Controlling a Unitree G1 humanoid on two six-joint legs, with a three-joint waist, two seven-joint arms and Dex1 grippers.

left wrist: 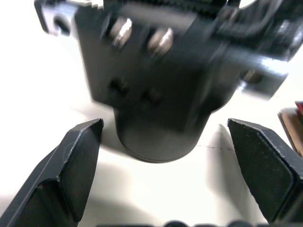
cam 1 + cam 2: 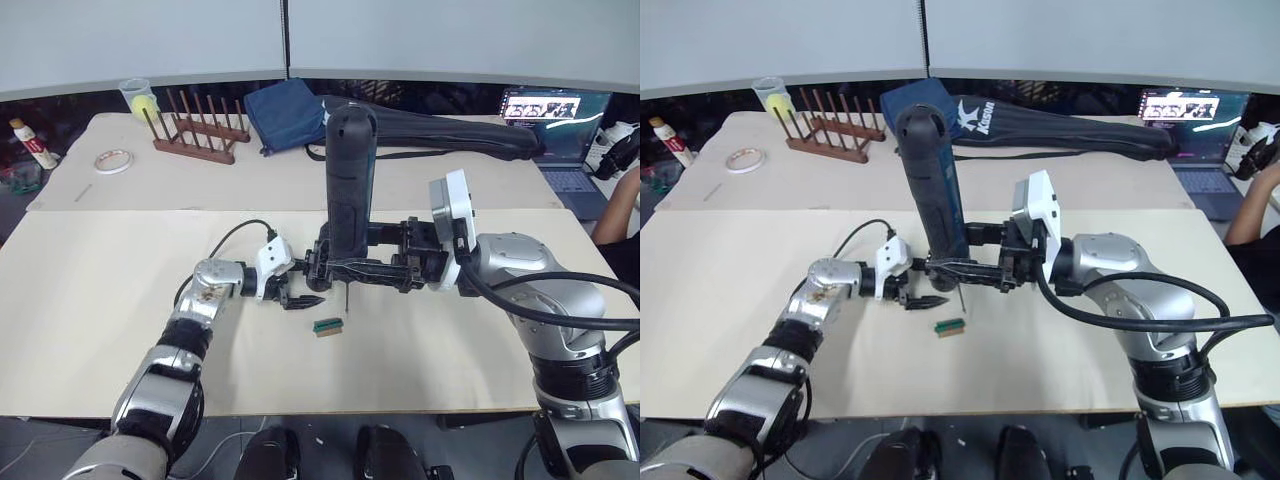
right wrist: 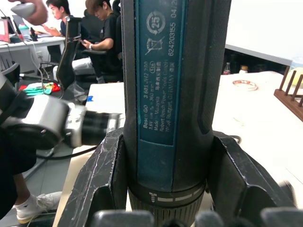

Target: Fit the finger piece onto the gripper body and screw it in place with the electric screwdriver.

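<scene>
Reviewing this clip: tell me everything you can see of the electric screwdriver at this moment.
The electric screwdriver is a thick, dark blue-black cylinder, plastic by its look, with a rounded top and a printed label that reads Bosch GO. It stands nearly upright over the beige table, its thin silver bit pointing down beside the gripper body. The right pincer clamps its lower handle, one black finger on each side.

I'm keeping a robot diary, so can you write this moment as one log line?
right gripper: shut on electric screwdriver, upright, bit down | left gripper: open beside gripper body | green-and-brown block: loose on table
</scene>
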